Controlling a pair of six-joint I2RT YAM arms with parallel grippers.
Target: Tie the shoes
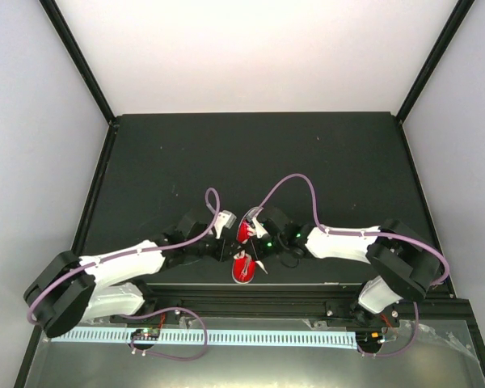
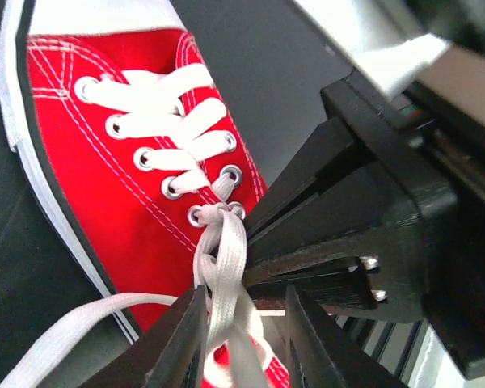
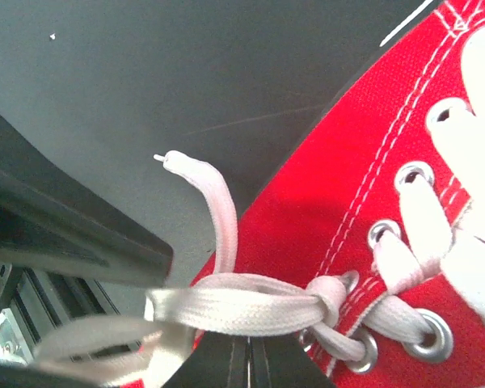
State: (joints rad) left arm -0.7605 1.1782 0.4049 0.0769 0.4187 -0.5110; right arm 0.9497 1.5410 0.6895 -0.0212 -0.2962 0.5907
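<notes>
Left end effector (image 2: 244, 323) sits spread loosely round the laces (image 2: 225, 259), right end effector (image 3: 249, 360) pinches them — you've one crossing, no bow yet.

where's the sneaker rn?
Top view: the sneaker sits centre, near the table's front edge, between the left gripper and right gripper, which meet over its laces.

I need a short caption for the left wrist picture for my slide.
White laces of a red sneaker pass through the open left gripper; the right gripper pinches them.
</notes>
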